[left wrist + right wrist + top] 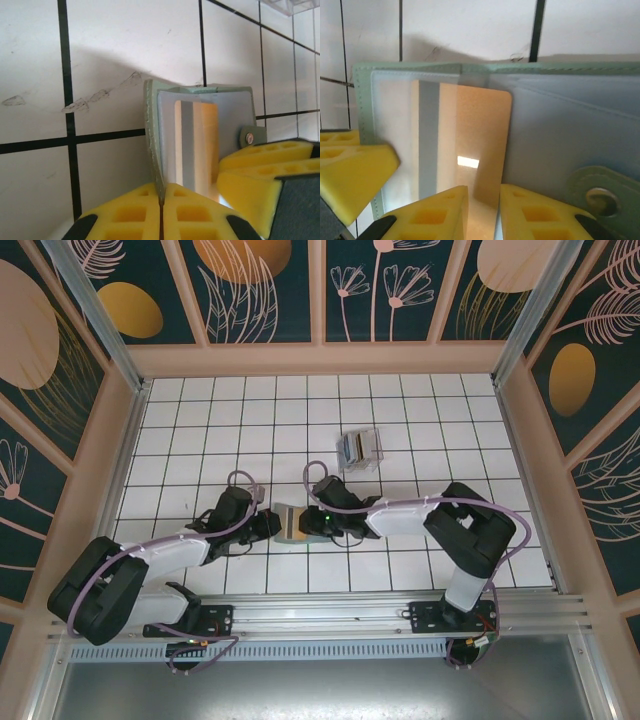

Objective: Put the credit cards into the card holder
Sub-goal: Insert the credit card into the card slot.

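Observation:
The grey-green card holder (290,523) is open and lies on the tiles between my two grippers. My left gripper (161,200) is shut on the card holder's (235,115) left flap edge. My right gripper (483,200) is part open at a tan credit card (480,130), whose upper part lies against the card holder's (560,125) inside, beside a clear pocket. The tan card (205,145) also glows inside the fold in the left wrist view, where the right gripper's yellow fingers (260,165) press in from the right. A round snap (600,197) sits on the right flap.
A small clear plastic box (360,450) holding more cards stands on the tiles behind the grippers; its corner (290,4) shows in the left wrist view. Patterned walls enclose the white tiled floor (450,420) on three sides.

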Available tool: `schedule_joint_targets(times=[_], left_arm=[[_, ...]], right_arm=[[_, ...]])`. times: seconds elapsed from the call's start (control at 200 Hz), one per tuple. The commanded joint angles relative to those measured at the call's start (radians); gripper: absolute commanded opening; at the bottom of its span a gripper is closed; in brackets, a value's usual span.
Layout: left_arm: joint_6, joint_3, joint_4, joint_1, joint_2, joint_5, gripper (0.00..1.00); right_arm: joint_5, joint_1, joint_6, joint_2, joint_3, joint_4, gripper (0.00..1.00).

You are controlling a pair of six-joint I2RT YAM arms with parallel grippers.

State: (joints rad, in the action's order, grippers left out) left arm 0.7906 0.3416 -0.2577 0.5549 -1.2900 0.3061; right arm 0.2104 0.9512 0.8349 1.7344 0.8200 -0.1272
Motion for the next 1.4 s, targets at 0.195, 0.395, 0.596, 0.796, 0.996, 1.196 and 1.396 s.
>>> schedule_joint_targets(times=[0.195,0.395,0.596,0.796,0.996,1.196,1.396], left_arm=[[0.011,-0.022,-0.085,-0.004,-0.044,0.075,0.12],[0.010,-0.037,-0.059,-0.004,-0.014,0.053,0.33],[0.010,-0.033,-0.011,-0.004,0.018,0.028,0.36],[0.009,-0.030,0.006,-0.014,0.028,0.026,0.32],[0.045,-0.037,-0.010,-0.041,0.020,0.069,0.50],[0.076,-0.038,-0.058,-0.043,0.014,0.091,0.44],[0.095,-0.058,-0.116,-0.044,0.015,0.128,0.27]], right_arm=[[0.091,0.047,-0.003,0.061,0.080,-0.093,0.23],[0.026,0.043,-0.026,0.007,0.073,-0.022,0.26],[-0.055,0.033,-0.033,-0.042,0.048,0.074,0.33],[-0.075,0.034,-0.047,-0.042,0.068,0.100,0.39],[-0.143,0.026,-0.044,-0.061,0.056,0.134,0.45],[-0.084,0.033,-0.044,0.021,0.086,0.110,0.45],[-0.075,0.047,-0.051,0.063,0.125,0.111,0.41]])
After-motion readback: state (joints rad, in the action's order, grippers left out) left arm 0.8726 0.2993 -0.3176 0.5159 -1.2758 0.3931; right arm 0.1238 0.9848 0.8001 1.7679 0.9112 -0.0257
